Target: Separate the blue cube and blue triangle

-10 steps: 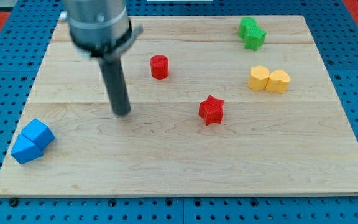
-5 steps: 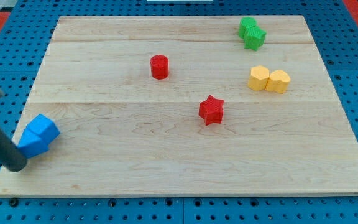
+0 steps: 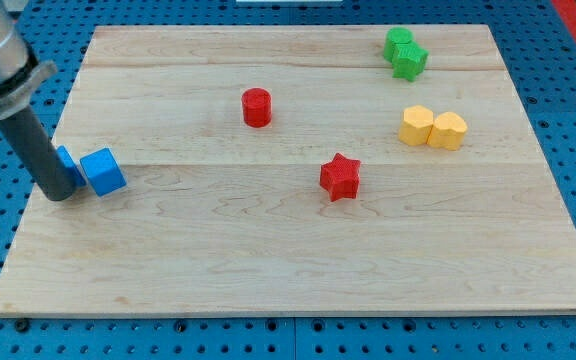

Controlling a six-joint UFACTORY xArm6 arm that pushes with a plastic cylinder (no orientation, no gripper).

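Note:
The blue cube lies near the board's left edge, at mid height. The blue triangle is just to its left, touching or almost touching it, and is largely hidden behind my rod. My tip rests on the board at the triangle's lower left, against it. The rod rises from there to the view's top left.
A red cylinder sits at upper centre and a red star at centre right. Two yellow blocks touch each other at the right. Two green blocks sit together at the top right. The wooden board lies on a blue pegboard.
My tip went from mid board to the board's lower left, then up along the left edge. The two blue blocks slid up and right from the lower left corner.

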